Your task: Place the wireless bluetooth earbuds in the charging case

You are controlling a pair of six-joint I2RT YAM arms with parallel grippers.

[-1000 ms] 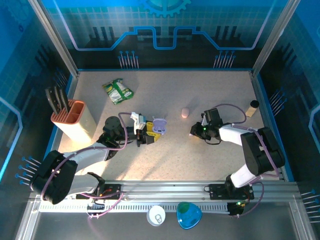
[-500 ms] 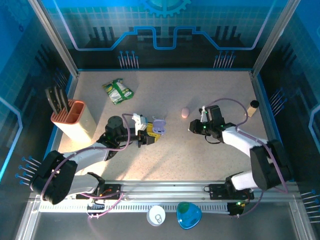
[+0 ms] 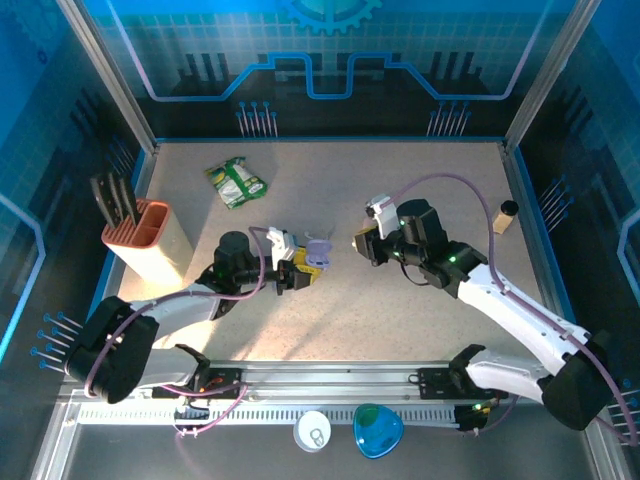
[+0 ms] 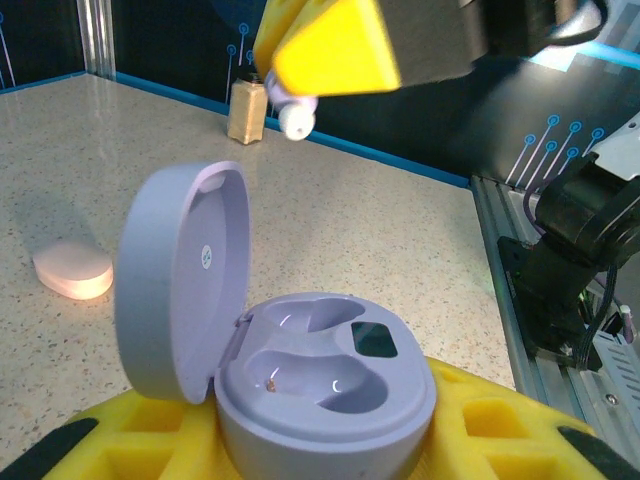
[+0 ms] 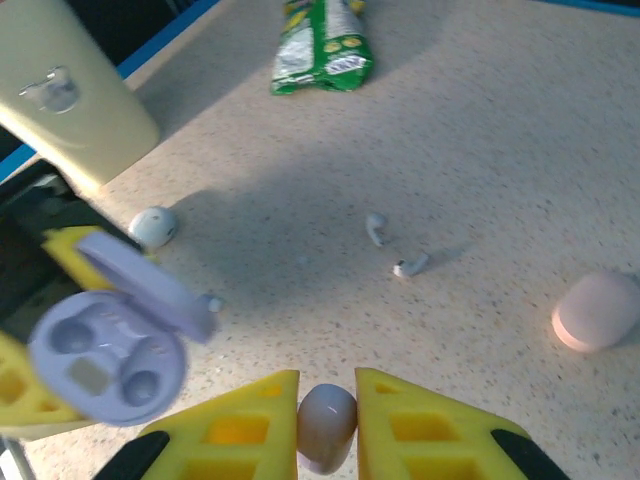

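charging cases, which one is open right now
The lavender case held in the left gripper: its lid stands up, showing two empty wells. The pink case lies shut on the table.

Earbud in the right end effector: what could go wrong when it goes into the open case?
1. The earbud is pinched at the very tips of the right end effector; it may slip out.
2. The lavender case, held by the left end effector, has its lid upright beside the wells; the wide yellow fingers may knock it.
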